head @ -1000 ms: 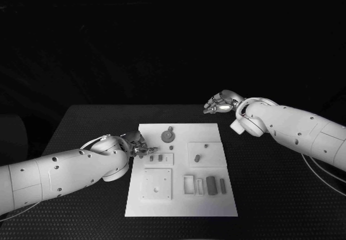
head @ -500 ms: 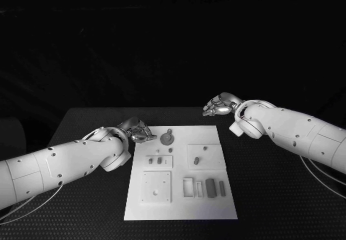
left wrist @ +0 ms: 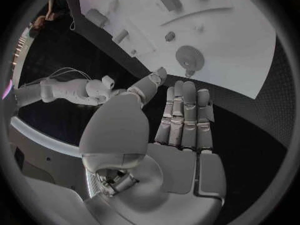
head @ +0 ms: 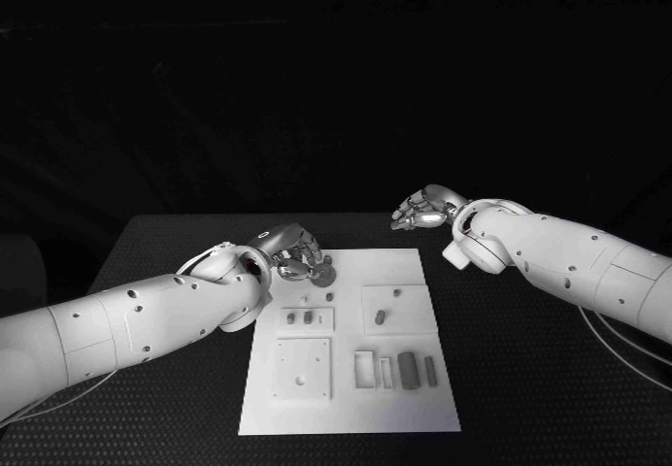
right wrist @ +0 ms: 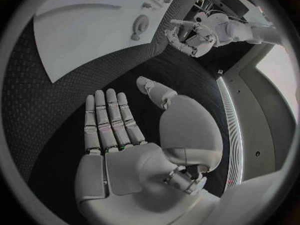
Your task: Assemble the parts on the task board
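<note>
The task board (head: pixel 351 335) is lying in the middle of the black table (head: pixel 168 243), long side running away from the robot, with bare table showing along all four of its edges.

The left hand (head: pixel 291 254) is hovering at the board's far left corner, just beside a round disc-shaped part (head: pixel 322 274) that is sitting near the far edge. In the left wrist view this hand (left wrist: pixel 178 130) is holding nothing: the fingers (left wrist: pixel 186 112) are lying straight and side by side, the thumb is standing apart, and the disc-shaped part (left wrist: pixel 189 60) is lying just beyond the fingertips on the board (left wrist: pixel 237 45).

The right hand (head: pixel 424 207) is hanging above bare table beyond the board's far right corner, well apart from every part. In the right wrist view it (right wrist: pixel 125 135) is flat and empty, fingers extended, thumb spread outward.

Small upright parts (head: pixel 380 313) are occupying the board's central recesses; slim rectangular parts (head: pixel 408 370) are lying nearer the near right edge.
</note>
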`<state>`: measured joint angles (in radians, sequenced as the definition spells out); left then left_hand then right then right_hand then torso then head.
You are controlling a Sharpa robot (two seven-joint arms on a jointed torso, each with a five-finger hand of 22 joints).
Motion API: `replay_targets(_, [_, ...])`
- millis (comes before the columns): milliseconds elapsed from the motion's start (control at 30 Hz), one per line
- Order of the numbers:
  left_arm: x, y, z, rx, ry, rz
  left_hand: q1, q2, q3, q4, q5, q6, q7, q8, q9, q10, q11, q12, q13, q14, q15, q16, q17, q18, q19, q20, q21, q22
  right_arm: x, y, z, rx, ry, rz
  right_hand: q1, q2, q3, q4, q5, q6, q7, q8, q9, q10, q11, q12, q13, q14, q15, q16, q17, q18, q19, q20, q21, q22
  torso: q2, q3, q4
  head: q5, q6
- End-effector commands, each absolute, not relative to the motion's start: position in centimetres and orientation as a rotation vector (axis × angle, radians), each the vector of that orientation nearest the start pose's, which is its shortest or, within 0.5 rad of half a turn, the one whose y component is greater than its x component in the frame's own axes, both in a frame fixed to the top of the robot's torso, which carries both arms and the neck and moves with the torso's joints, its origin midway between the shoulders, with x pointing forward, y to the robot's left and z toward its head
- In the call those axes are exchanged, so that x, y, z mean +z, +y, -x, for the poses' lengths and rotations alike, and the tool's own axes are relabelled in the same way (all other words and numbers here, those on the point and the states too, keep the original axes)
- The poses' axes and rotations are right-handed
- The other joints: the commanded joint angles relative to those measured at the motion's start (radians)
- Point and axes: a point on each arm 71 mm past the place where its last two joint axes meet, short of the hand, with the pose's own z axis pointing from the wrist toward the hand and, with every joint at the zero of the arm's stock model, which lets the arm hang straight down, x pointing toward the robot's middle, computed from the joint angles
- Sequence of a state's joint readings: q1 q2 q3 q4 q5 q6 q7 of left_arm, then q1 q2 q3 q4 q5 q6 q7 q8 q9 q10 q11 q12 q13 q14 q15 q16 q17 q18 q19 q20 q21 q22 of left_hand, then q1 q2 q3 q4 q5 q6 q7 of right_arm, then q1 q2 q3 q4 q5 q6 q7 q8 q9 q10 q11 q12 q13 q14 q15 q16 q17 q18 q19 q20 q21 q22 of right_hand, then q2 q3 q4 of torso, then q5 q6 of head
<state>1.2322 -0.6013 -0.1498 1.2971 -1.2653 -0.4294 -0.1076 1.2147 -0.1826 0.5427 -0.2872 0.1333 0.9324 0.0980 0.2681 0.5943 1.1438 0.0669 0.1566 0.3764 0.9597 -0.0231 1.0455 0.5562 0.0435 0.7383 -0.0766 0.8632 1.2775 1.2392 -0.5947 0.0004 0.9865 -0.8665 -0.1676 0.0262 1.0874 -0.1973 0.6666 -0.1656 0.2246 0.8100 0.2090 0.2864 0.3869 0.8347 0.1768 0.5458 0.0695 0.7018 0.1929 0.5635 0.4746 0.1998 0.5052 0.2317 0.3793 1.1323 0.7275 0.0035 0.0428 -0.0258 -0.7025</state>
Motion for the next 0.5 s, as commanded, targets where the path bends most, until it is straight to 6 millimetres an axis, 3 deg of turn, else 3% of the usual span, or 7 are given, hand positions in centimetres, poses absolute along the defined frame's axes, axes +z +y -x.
replay_targets(33, [-21.4, 13.2, -51.3, -0.661, 1.658, -0.241, 0.015, -0.016, 0.008, -0.002, 0.002, -0.020, -0.004, -0.016, -0.008, -0.036, 0.002, -0.036, -0.020, -0.006, 0.006, -0.005, -0.002, -0.013, 0.003, -0.039, -0.008, 0.005, -18.9, -23.5, -58.2, 0.819, 1.756, -0.445, -0.006, 0.007, -0.005, -0.002, 0.003, -0.006, -0.001, 0.007, -0.001, -0.003, 0.003, -0.004, -0.001, -0.007, 0.000, 0.006, -0.002, -0.008, -0.006, -0.001, -0.004, 0.002, 0.000, -0.0001, -0.0005, -0.001, 0.002])
replay_targets(100, [-21.6, 12.5, -51.3, -0.641, 1.681, -0.289, 0.013, -0.043, 0.005, 0.000, -0.010, -0.052, 0.004, -0.033, -0.017, -0.062, 0.005, -0.060, -0.033, -0.016, 0.011, -0.011, -0.004, -0.015, -0.002, -0.035, -0.012, 0.008, -19.0, -23.4, -58.2, 0.821, 1.757, -0.445, -0.006, 0.007, -0.005, -0.002, 0.004, -0.006, -0.001, 0.007, -0.001, -0.003, 0.003, -0.004, -0.001, -0.007, 0.000, 0.006, -0.002, -0.008, -0.005, -0.001, -0.004, 0.002, 0.000, 0.0001, -0.0011, -0.002, 0.004])
replay_targets(167, [-22.1, 11.5, -51.2, -0.598, 1.725, -0.372, -0.008, -0.072, -0.007, 0.004, -0.026, -0.086, -0.005, -0.048, -0.025, -0.092, 0.006, -0.083, -0.047, -0.037, 0.021, -0.021, -0.007, -0.018, -0.015, -0.026, -0.021, 0.011, -19.0, -23.2, -58.2, 0.824, 1.759, -0.443, -0.006, 0.007, -0.005, -0.002, 0.004, -0.006, -0.001, 0.007, -0.002, -0.003, 0.003, -0.004, -0.001, -0.007, 0.000, 0.006, -0.002, -0.008, -0.005, -0.001, -0.004, 0.002, 0.000, 0.0006, -0.0006, -0.004, 0.004])
replay_targets(367, [-22.7, 9.5, -51.3, -0.561, 1.785, -0.461, -0.008, -0.074, -0.009, 0.003, -0.002, -0.083, -0.004, -0.042, -0.025, -0.099, 0.009, -0.088, -0.054, -0.041, 0.024, -0.018, -0.005, -0.015, -0.020, -0.022, -0.025, 0.016, -19.0, -22.8, -58.2, 0.831, 1.761, -0.438, -0.007, 0.008, -0.005, -0.002, 0.004, -0.006, -0.001, 0.007, -0.002, -0.003, 0.003, -0.004, -0.001, -0.007, 0.000, 0.006, -0.002, -0.008, -0.005, -0.001, -0.005, 0.002, 0.001, 0.0000, -0.0017, -0.004, 0.004])
replay_targets(400, [-22.8, 9.3, -51.4, -0.557, 1.792, -0.464, 0.002, -0.064, -0.005, 0.001, 0.014, -0.074, 0.002, -0.036, -0.023, -0.087, 0.012, -0.082, -0.052, -0.026, 0.019, -0.005, 0.001, -0.011, -0.010, -0.025, -0.018, 0.020, -19.0, -22.8, -58.2, 0.831, 1.761, -0.439, -0.007, 0.008, -0.005, -0.002, 0.004, -0.006, -0.001, 0.007, -0.002, -0.003, 0.003, -0.004, -0.001, -0.007, 0.000, 0.006, -0.002, -0.008, -0.005, -0.001, -0.005, 0.002, 0.001, -0.0003, -0.0025, -0.004, 0.005])
replay_targets(467, [-23.0, 9.0, -51.4, -0.552, 1.808, -0.473, 0.011, -0.047, -0.004, -0.002, 0.100, -0.061, 0.004, -0.026, -0.019, -0.060, 0.012, -0.071, -0.049, -0.010, 0.009, 0.022, 0.014, -0.007, 0.007, -0.033, -0.002, 0.032, -19.0, -22.8, -58.2, 0.832, 1.762, -0.438, -0.007, 0.008, -0.005, -0.002, 0.004, -0.006, -0.001, 0.007, -0.002, -0.003, 0.003, -0.004, -0.001, -0.007, 0.000, 0.006, -0.002, -0.008, -0.005, -0.001, -0.005, 0.002, 0.002, -0.0005, -0.0019, -0.005, 0.004])
replay_targets(500, [-23.0, 8.9, -51.4, -0.551, 1.812, -0.477, 0.010, -0.045, -0.006, -0.001, 0.102, -0.061, 0.004, -0.025, -0.019, -0.058, 0.012, -0.071, -0.049, -0.011, 0.008, 0.025, 0.016, -0.007, 0.007, -0.033, -0.001, 0.034, -19.0, -22.8, -58.2, 0.832, 1.762, -0.438, -0.007, 0.008, -0.005, -0.001, 0.004, -0.006, -0.001, 0.007, -0.002, -0.003, 0.003, -0.004, -0.001, -0.007, 0.000, 0.006, -0.002, -0.008, -0.005, -0.001, -0.005, 0.002, 0.003, -0.0003, -0.0027, -0.004, 0.005])
